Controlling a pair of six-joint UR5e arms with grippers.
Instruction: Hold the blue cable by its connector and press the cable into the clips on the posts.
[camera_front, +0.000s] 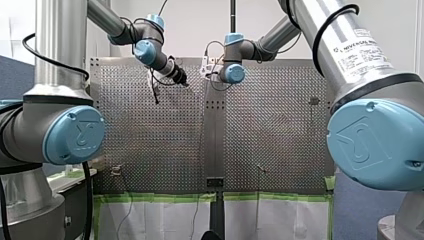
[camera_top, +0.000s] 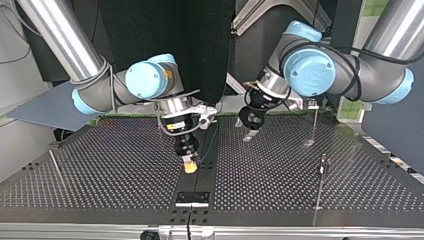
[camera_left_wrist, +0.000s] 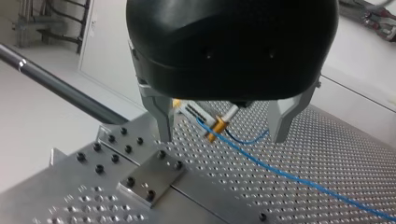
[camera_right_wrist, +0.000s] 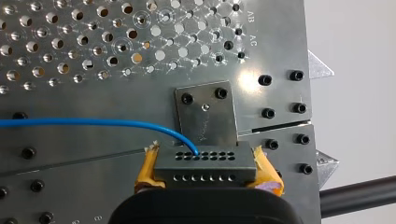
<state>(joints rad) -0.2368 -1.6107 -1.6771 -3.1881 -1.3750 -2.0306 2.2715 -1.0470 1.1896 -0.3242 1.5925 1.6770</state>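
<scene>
Connector (camera_right_wrist: 205, 161) of the blue cable (camera_right_wrist: 93, 123) is pinched between the yellow pads (camera_right_wrist: 145, 170) of the right gripper (camera_right_wrist: 205, 170), near a small bolted plate (camera_right_wrist: 205, 109) on the perforated table (camera_right_wrist: 70, 56). In the top view the cable trails toward one o'clock from that gripper. The left gripper (camera_left_wrist: 223, 137) hangs at its two o'clock, metal fingers (camera_left_wrist: 161, 116) spread wide, apart from the cable.

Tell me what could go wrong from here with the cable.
1. The blue cable bends sharply where it enters the connector in my right gripper; a tug may strain it.
2. My left gripper is open, so the slack cable is unguided and may miss the thin posts.
</scene>
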